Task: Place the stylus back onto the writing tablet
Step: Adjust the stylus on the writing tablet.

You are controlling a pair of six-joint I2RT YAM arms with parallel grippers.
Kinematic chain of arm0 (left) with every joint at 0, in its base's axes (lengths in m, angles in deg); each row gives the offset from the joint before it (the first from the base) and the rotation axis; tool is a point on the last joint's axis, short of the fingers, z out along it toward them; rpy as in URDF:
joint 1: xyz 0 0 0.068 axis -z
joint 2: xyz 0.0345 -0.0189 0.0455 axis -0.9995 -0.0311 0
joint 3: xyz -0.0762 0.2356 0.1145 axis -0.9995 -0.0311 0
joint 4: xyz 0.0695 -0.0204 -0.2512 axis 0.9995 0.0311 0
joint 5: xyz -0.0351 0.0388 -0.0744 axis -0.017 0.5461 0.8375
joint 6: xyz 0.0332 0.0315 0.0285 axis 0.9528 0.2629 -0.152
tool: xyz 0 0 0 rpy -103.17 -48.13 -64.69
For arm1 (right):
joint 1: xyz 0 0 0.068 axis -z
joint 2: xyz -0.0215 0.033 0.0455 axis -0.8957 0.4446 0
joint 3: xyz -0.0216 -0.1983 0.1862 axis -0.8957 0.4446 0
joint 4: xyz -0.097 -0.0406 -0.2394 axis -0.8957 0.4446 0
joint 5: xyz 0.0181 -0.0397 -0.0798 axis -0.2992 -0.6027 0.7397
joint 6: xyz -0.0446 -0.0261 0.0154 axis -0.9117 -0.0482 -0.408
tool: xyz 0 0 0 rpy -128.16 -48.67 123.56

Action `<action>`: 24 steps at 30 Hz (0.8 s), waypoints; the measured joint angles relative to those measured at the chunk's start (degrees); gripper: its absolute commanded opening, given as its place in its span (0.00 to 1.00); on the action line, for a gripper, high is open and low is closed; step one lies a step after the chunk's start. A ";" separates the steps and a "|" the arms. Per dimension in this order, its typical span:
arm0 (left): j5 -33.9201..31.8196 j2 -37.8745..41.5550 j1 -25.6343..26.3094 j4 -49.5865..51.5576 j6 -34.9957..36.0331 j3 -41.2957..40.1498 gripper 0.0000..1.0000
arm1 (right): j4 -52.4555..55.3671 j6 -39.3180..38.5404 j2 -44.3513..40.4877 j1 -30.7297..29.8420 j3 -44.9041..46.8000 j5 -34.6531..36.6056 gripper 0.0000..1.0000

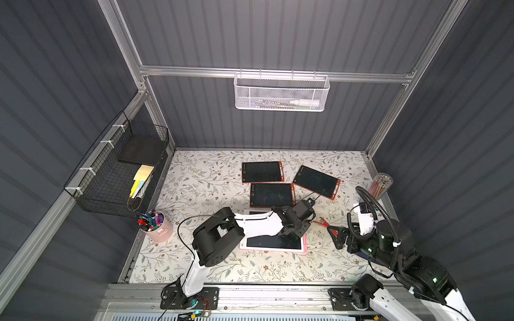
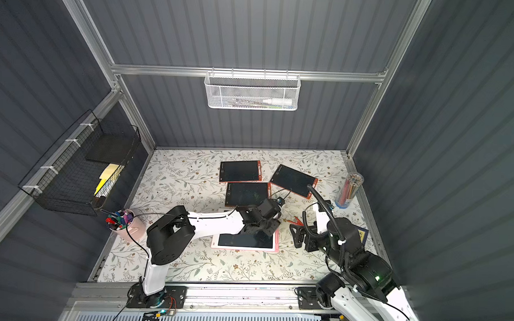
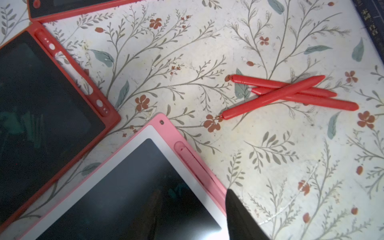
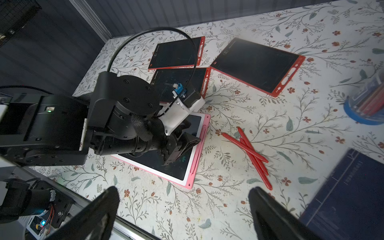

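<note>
A pink-framed writing tablet point(image 1: 273, 243) point(image 2: 244, 241) point(image 3: 133, 180) point(image 4: 187, 170) lies at the middle front of the table. A pink stylus point(image 3: 193, 166) point(image 4: 200, 149) lies in the groove along its right edge. My left gripper point(image 1: 299, 227) point(image 2: 262, 229) point(image 3: 193, 218) point(image 4: 180, 145) hovers over that edge, jaws apart, nothing between them; one finger point(image 3: 239, 216) stands just beside the stylus. Three red styluses point(image 1: 321, 221) point(image 2: 297, 221) point(image 3: 286, 93) point(image 4: 249, 153) lie crossed on the table to its right. My right gripper point(image 1: 337, 234) point(image 2: 297, 234) point(image 4: 185, 214) is wide open, near them.
Three red-framed tablets point(image 1: 262, 171) point(image 1: 317, 181) point(image 1: 270, 194) lie behind the pink one. A pink cup of markers point(image 1: 156, 225) stands front left, a clear cup of pencils point(image 1: 381, 184) back right. A dark blue book point(image 4: 349, 197) lies under the right arm.
</note>
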 measured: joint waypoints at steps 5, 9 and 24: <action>-0.48 -1.22 0.00 0.00 0.63 0.00 0.54 | 0.00 0.00 0.00 0.00 0.02 0.00 0.99; -0.61 -1.84 0.00 0.00 0.90 0.00 0.54 | 0.02 0.00 -0.02 0.00 0.33 0.00 0.99; -0.66 -2.69 0.00 -0.66 1.53 -0.39 0.55 | 0.02 0.02 -0.02 0.00 0.42 0.00 0.99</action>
